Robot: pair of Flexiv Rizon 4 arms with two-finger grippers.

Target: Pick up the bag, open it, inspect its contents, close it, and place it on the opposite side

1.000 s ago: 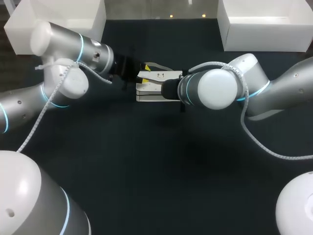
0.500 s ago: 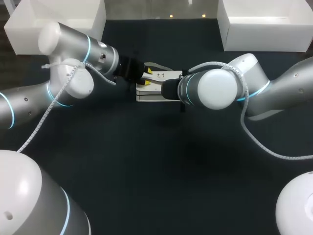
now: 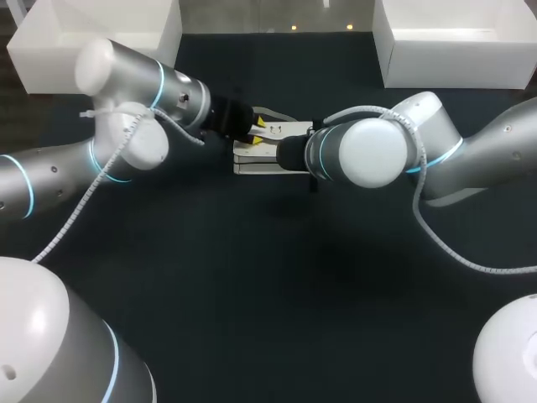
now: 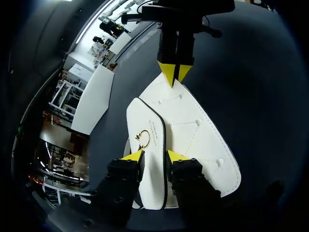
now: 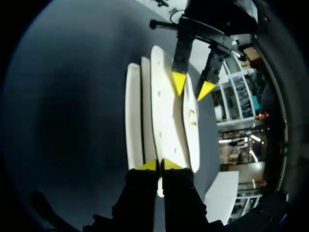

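One dark table has a white handbag at its far middle, between the two arms. Dark piping is seen along the flap, small studs on the stitched side panel, and a gold ring clasp. The handbag's end is pinched by the right hand, its tips pressed together on it. The left hand is spread astride the flap; contact cannot be made out. From above, the right hand is hidden beneath its own wrist. Since a second ago, the left hand has been advanced farther over the handbag.
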